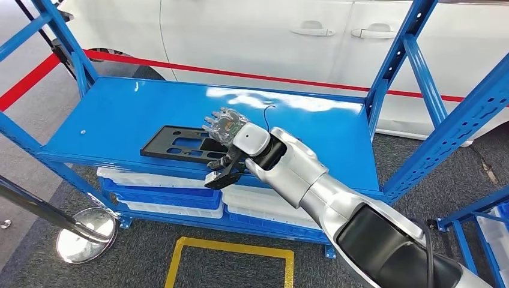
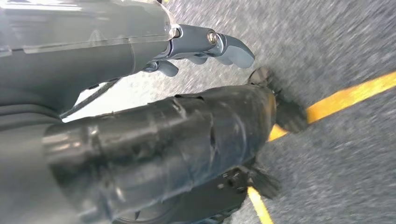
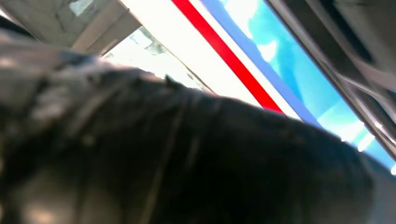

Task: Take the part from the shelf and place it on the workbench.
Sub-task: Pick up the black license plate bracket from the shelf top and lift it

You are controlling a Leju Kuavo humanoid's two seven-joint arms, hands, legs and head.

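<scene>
part on shelf, car behind

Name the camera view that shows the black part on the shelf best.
Head view: the black part lies flat on the blue shelf, under the right robot hand. The right wrist view is blurred dark; the left wrist view faces floor.

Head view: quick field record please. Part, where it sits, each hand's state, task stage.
part: flat black plastic panel with cutouts
location: lying on the blue shelf top, near its front edge
right hand: right hand over the panel's right end, fingers open; a firm grip cannot be confirmed
left hand: left hand hangs above grey floor, holds nothing, fingers apart
background: white car behind the shelf
stage: panel not yet lifted
</scene>
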